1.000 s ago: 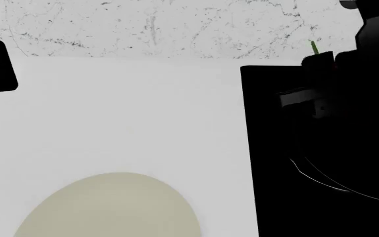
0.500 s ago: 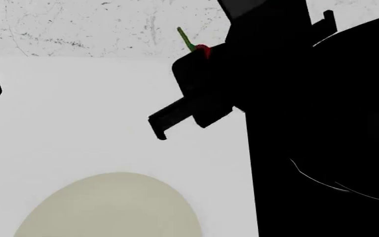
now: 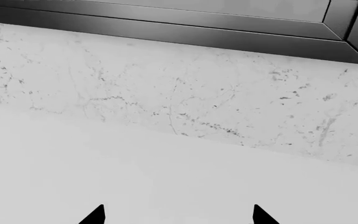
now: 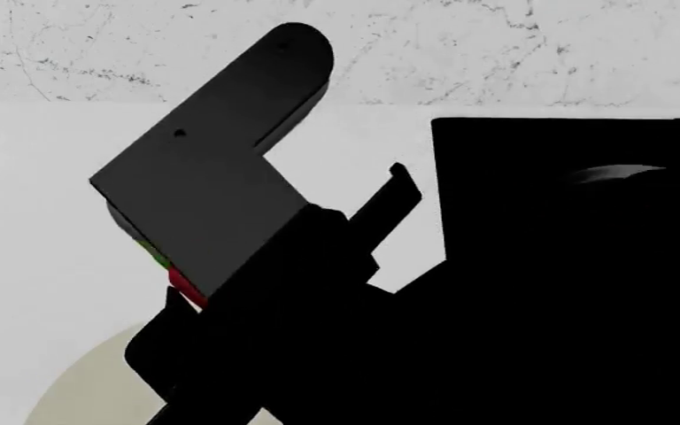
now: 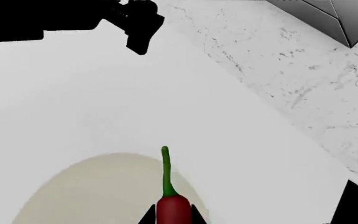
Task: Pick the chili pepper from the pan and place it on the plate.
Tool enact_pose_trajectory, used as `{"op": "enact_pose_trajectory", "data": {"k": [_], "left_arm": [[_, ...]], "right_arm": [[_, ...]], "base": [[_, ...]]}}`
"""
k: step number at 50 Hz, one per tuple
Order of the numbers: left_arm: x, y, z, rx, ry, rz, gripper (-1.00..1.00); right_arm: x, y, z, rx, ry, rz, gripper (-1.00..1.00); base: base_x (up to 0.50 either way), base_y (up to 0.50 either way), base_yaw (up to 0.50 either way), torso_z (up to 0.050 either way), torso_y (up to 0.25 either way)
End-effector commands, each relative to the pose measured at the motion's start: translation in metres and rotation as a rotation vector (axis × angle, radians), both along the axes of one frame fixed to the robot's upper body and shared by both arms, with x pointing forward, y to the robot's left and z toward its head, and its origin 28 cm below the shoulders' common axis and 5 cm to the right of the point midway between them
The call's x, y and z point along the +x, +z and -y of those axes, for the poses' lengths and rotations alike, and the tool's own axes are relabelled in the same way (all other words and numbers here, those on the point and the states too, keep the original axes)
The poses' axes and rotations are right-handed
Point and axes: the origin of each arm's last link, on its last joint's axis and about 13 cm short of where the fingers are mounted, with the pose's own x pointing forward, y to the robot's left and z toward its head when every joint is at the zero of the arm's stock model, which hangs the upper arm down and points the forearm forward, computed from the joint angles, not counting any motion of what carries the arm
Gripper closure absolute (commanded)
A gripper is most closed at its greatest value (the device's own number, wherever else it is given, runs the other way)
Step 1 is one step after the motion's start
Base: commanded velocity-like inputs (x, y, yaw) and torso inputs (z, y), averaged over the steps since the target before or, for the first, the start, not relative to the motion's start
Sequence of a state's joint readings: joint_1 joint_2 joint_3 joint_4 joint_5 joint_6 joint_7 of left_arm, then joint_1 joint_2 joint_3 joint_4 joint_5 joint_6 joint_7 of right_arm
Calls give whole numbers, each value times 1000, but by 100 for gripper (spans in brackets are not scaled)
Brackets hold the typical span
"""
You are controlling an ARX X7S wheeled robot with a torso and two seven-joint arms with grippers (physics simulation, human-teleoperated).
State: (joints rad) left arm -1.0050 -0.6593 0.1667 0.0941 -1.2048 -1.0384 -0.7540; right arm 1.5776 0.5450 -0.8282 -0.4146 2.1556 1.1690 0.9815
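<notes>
My right gripper (image 5: pixel 173 218) is shut on the chili pepper (image 5: pixel 173 209), whose red body sits between the jaws with its green stem pointing outward. It hangs over the far edge of the cream plate (image 5: pixel 86 196). In the head view my right arm (image 4: pixel 316 301) crosses the middle. Only a sliver of the chili pepper (image 4: pixel 183 285) peeks out beneath it, above the plate (image 4: pixel 81 390). The arm hides the pan. My left gripper (image 3: pixel 177 217) is open over bare white counter, nothing between its fingers.
The flat black stovetop (image 4: pixel 529 150) fills the right side of the head view. A marbled backsplash (image 4: pixel 104 44) runs along the back of the white counter (image 4: pixel 33 239). My left arm (image 5: pixel 129 18) shows far off in the right wrist view.
My right arm has swung left from above the stovetop to over the plate, carrying the chili pepper lower. The left gripper has slid further toward the head view's left edge.
</notes>
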Motion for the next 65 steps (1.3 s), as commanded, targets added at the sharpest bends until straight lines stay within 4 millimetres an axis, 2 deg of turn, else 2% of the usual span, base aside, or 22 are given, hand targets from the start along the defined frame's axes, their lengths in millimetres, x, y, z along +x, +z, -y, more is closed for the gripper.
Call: {"op": "enact_pose_trajectory", "data": {"k": [1, 12, 23, 65], "left_arm": [[0, -5, -3, -6, 9, -6, -100], [3, -11, -3, -7, 8, -16, -100], [4, -14, -4, -12, 9, -23, -100], [10, -27, -5, -19, 4, -43, -100]], "right_arm": [[-19, -18, -9, -35, 98, -19, 100], [-26, -32, -13, -46, 136, -46, 100], [-25, -41, -15, -46, 155, -71, 100], [-1, -60, -13, -30, 122, -127, 100]], "base": [[0, 0, 0, 0, 0], [0, 0, 0, 0, 0], [0, 0, 0, 0, 0], [0, 0, 0, 0, 0]]}}
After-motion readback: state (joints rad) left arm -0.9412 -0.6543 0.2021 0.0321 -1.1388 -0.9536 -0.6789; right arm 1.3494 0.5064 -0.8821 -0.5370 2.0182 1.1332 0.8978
